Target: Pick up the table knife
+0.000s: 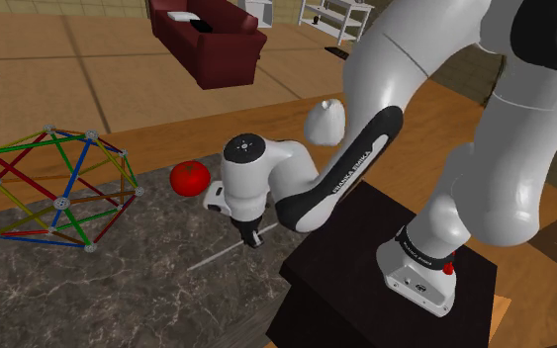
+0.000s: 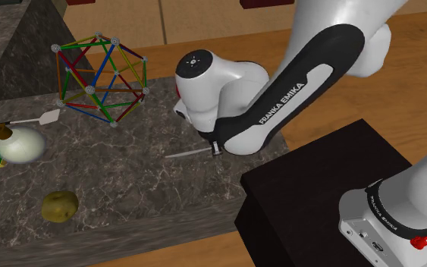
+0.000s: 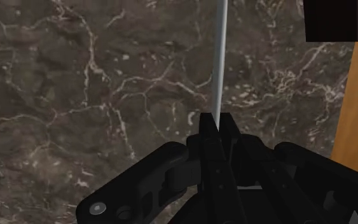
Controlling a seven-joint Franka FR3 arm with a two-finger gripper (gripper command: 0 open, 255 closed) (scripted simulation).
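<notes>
Dark marble tabletop (image 1: 118, 287) with pale veins carries the work, set on a wood floor (image 1: 88, 69), with a dark red sofa (image 1: 207, 35) far behind. Gripper (image 3: 217, 130) is down at the tabletop, pointing at the surface, close beside the black stand (image 1: 365, 257). Its two black fingers (image 3: 206, 137) are drawn together and clamped on the knife (image 3: 220, 57) partway along, with no gap visible on either side of the metal. From the fingertips the thin grey knife runs straight out on both sides, low and nearly flat along the marble. Whether its far end touches the surface cannot be determined. A round red fruit (image 1: 189, 179) sits near the gripper, on the side away from the stand and clear of the knife. A ball-shaped frame of coloured rods (image 1: 56, 183) stands well apart from the gripper, beyond the fruit. In the second exterior view a brownish potato (image 2: 58, 205) lies well apart from the gripper, past the knife's far end, toward the tabletop's front edge.
</notes>
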